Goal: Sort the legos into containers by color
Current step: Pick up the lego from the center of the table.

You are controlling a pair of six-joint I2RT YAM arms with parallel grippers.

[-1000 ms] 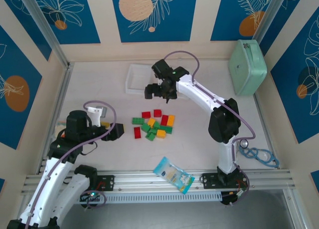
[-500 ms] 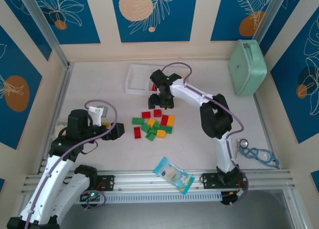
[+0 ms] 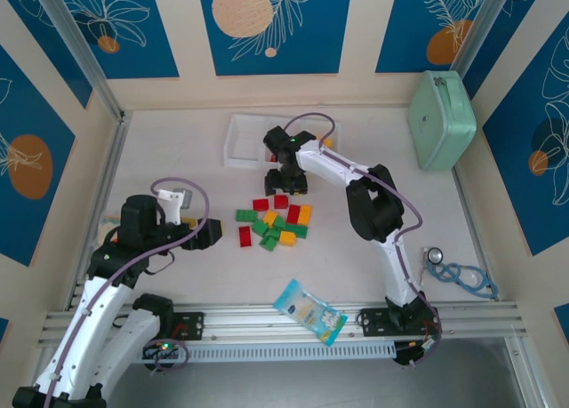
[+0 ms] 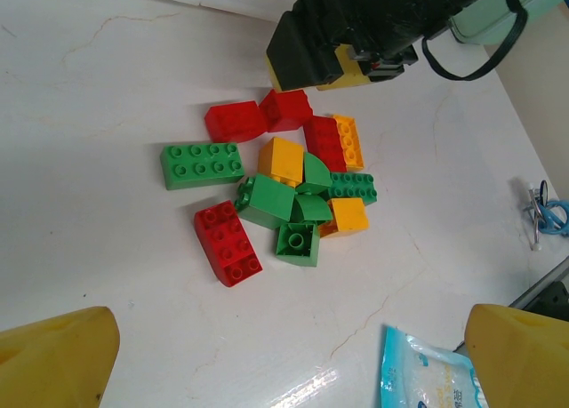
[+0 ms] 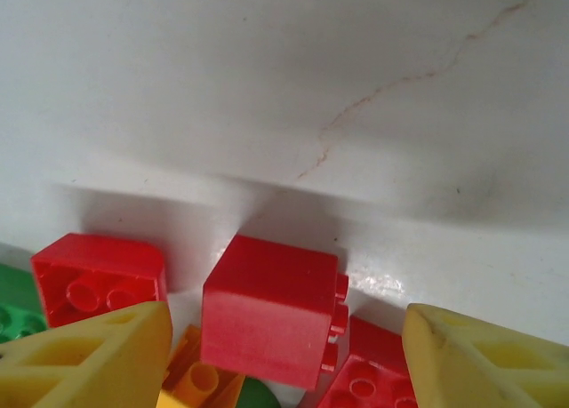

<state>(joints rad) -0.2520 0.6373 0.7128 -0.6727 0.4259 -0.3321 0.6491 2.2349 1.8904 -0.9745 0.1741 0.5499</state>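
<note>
Right gripper [image 3: 290,182] lowered from tray [image 3: 236,143] to far edge of legos [image 3: 274,223], jaws narrowed but not touching red brick [image 5: 267,310]; grasp judged imminent; left gripper [image 4: 284,364] held wide

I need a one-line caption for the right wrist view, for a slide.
The open right gripper straddles a red brick on the white table, not touching it yet.

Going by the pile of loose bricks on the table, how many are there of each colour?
Red bricks: 4
Green bricks: 6 (several overlap, so this count is approximate)
Yellow-orange bricks: 3
Total: about 13
</note>
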